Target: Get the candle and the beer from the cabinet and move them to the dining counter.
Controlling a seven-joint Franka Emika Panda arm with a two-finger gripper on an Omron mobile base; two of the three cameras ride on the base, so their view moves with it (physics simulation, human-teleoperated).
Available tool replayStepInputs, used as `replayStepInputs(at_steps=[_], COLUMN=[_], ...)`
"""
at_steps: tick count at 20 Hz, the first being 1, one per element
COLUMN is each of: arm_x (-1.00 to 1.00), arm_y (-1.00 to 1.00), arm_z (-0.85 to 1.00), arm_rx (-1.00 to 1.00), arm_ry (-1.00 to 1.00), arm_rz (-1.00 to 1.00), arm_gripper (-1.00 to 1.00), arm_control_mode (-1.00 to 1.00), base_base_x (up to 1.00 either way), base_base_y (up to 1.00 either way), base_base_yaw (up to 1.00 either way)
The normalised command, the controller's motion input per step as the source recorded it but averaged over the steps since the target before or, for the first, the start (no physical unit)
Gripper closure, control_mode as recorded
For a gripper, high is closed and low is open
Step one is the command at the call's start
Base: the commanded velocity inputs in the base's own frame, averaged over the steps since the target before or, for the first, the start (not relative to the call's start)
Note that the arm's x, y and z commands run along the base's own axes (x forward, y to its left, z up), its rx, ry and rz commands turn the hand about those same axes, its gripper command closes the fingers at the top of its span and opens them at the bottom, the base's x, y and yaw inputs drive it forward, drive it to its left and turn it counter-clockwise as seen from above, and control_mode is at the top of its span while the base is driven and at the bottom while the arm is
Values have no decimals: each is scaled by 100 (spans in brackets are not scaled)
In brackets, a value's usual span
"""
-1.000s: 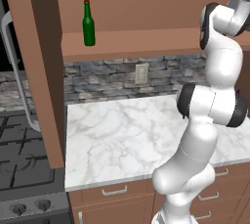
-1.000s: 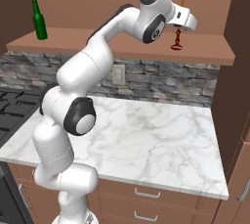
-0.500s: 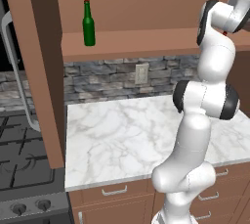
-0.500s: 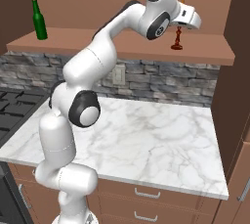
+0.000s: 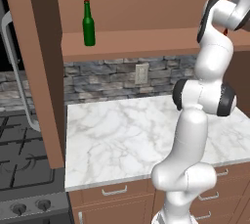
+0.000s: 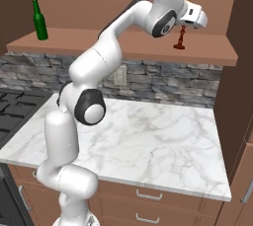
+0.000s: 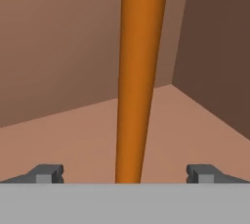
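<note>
Over the last second the arm has straightened and pushed its pincer deeper into the cabinet, so the candle now stands between the wide-open fingers, close in and not yet touched. A closing grip looks like the next step. Counted: one candle on the shelf's right end, one beer far off at its left end, one marble table below.
</note>
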Motion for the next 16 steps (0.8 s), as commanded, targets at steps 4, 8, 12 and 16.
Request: replayStepInputs(at_steps=[4,8,12,16], arm_x=[0,0,0,0], arm_y=[0,0,0,0], arm_z=[0,0,0,0], arm_rx=[0,0,0,0], arm_ry=[2,2,1,1], arm_rz=[0,0,0,0], arm_gripper=[-100,100,100,100], arm_control_mode=[-100,-100,-100,-100], base_base_x=[0,0,0,0], base_base_y=[0,0,0,0], base_base_yaw=[0,0,0,0])
